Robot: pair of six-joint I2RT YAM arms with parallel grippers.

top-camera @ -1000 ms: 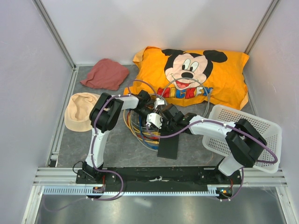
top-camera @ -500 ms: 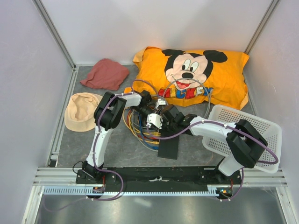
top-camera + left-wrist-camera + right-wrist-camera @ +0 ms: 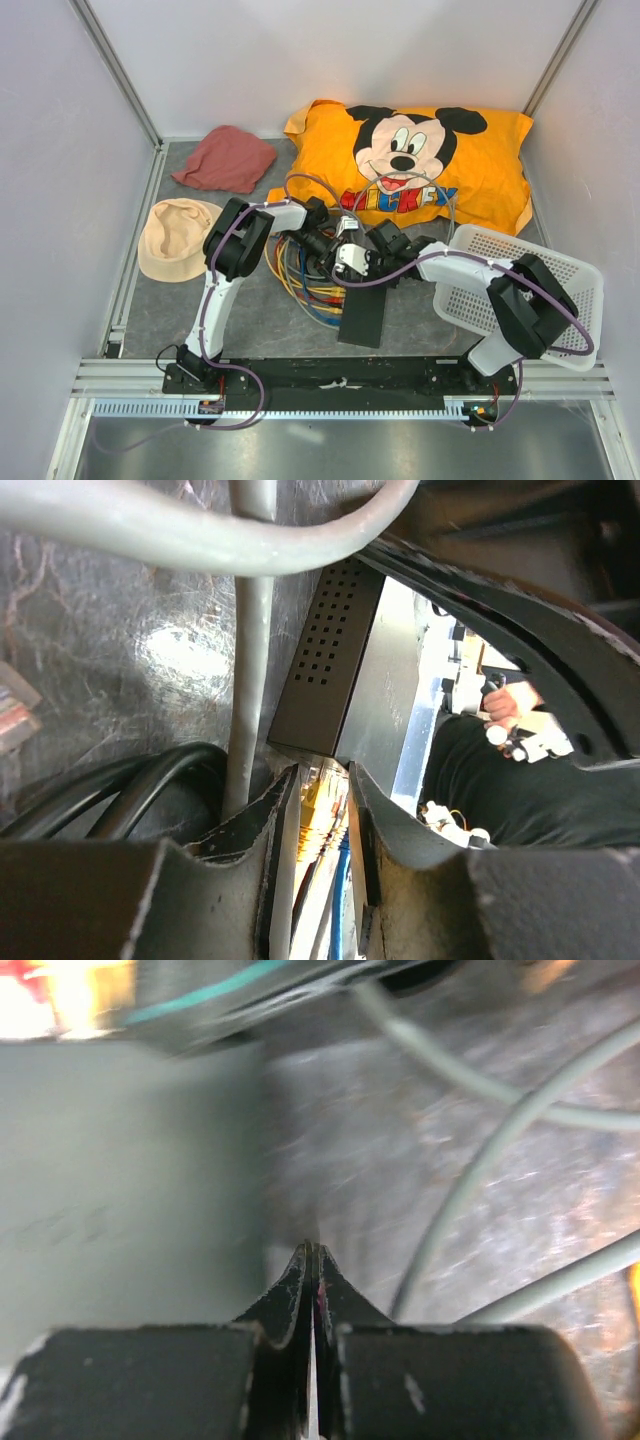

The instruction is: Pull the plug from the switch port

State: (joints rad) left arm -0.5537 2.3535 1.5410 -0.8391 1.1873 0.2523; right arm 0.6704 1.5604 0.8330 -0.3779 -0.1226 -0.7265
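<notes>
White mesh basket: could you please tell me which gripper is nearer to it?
Right. The right gripper, shut, sits just left of the basket; the left gripper is farther left, among the coloured cables.

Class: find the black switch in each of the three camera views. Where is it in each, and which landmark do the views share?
Top external: switch low centre, just near of the cable bundle.
Left wrist: switch at centre, vented side showing.
Right wrist: switch probably the blurred flat face at left.
Shared landmark: the grey cable.
</notes>
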